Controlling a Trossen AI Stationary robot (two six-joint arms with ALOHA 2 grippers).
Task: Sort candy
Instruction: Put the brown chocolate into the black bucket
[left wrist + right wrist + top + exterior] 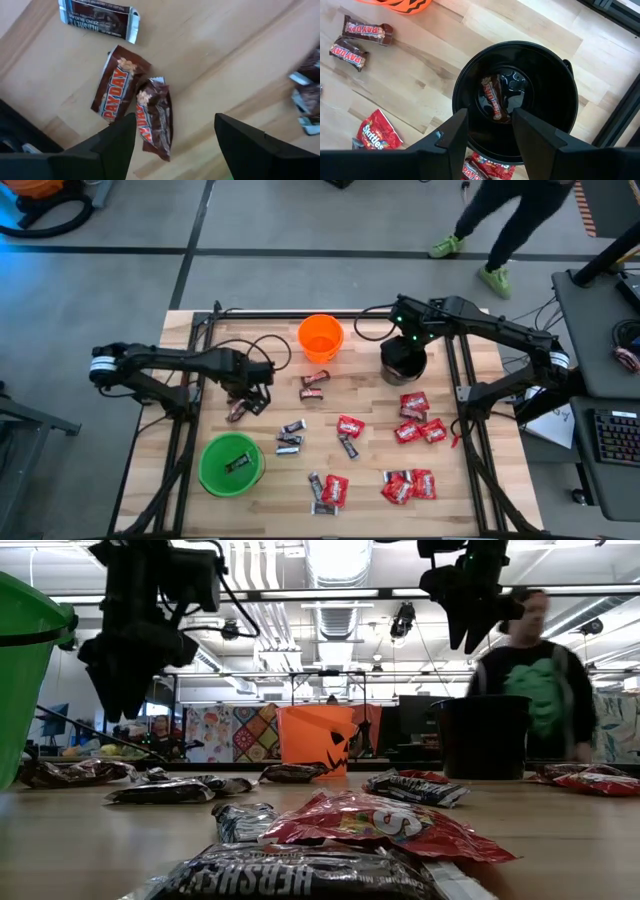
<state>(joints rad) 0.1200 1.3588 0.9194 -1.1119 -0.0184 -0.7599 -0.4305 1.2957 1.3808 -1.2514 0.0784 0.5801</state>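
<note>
**Left tool spread above two PayDay bars; right tool over the black cup**

The left tool (170, 135) hangs with its fingers wide apart and nothing between them. Just under it on the table (270, 490) lie two brown PayDay bars (243, 407), touching each other — one sits in the gap between the fingers, the other just beside it. A dark Hershey's bar (98, 17) lies a little farther off.

The right tool (490, 132) hovers directly above the black cup (403, 363), fingers partly apart and empty. One brown bar (492, 97) lies on the cup's bottom.

Taking the orange cup (321, 337) as the landmark: the black cup stands to its right, and two more PayDay bars (314, 385) lie just in front of it. The green cup (231, 465) stands well in front and to its left, with one dark bar inside. Red Skittles packets (412, 430) and dark mini bars (290, 438) are scattered across the table in front of the orange cup — most of the red ones lie toward the black cup's side.
</note>
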